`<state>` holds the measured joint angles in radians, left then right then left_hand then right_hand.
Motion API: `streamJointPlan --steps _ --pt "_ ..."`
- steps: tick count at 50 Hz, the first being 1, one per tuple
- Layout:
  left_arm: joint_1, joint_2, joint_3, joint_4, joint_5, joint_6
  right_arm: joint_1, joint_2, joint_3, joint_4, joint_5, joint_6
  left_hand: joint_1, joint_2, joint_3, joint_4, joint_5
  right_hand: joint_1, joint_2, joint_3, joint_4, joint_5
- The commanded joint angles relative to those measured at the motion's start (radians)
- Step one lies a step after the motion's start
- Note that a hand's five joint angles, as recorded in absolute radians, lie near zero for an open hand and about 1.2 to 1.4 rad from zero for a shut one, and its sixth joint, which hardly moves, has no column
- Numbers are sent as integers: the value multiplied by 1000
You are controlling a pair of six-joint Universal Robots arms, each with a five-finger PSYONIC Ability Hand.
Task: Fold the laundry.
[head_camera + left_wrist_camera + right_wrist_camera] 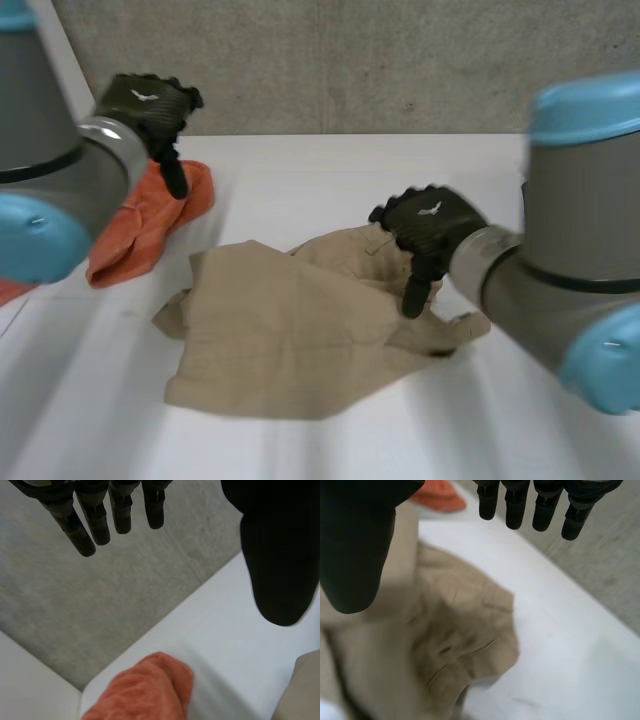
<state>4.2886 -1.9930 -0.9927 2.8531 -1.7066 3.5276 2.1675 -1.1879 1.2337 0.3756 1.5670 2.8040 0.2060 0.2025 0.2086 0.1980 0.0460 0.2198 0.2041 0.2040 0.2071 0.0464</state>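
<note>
Head overhead; wrists close, sharing beige cloth point(280, 340)

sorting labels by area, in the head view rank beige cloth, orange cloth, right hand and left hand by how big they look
1. beige cloth
2. orange cloth
3. right hand and left hand: alike, not ranked
</note>
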Motion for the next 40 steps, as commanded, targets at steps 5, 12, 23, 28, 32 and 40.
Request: streamJointPlan --steps 5,12,23,28,32,40 --pt "-24 332 -546 66 82 25 -140 -230 219 124 -56 -141 227 231 225 235 213 -45 -30 -29 -33 -46" --pt "-47 255 -728 95 136 28 -130 -223 456 14 -55 -232 301 305 299 309 287 -45 -30 -29 -33 -46" --pt "-56 13 -719 258 125 68 -103 -133 679 -510 -51 -114 189 193 187 197 175 511 526 526 523 509" --pt "-76 -3 -695 281 131 73 -101 -130 676 -561 -61 -54 339 343 337 347 325 1176 1192 1192 1189 1175" --pt "-105 -3 -692 290 130 68 -98 -185 649 -534 -64 -17 348 351 345 356 333 1176 1192 1192 1189 1175" --pt "-144 -6 -692 298 131 59 -92 -340 573 -430 -61 70 406 410 404 414 392 1176 1192 1192 1189 1175"
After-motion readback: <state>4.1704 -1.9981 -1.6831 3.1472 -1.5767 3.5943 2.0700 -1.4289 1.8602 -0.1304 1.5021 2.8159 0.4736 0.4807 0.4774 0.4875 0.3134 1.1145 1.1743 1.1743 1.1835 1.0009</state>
